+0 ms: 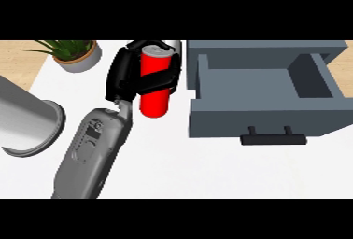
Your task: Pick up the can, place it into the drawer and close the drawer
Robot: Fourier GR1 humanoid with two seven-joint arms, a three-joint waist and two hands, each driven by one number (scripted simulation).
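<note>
Presently the left hand (138, 74) has its fingers curled round the red can (156, 88), held just left of the open drawer (265, 116). By judgement the can is light, rigid and smooth-walled, so mid-body is the apt hold; the right hand is unseen.

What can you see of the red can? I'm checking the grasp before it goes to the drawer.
The red can is a glossy cylinder with a silver top bearing a grey tab. It stands roughly upright, just left of the open grey drawer. The left hand curls round its upper half, black fingers crossing its front; the lower half shows bare. Whether its base touches the counter is unclear.
</note>
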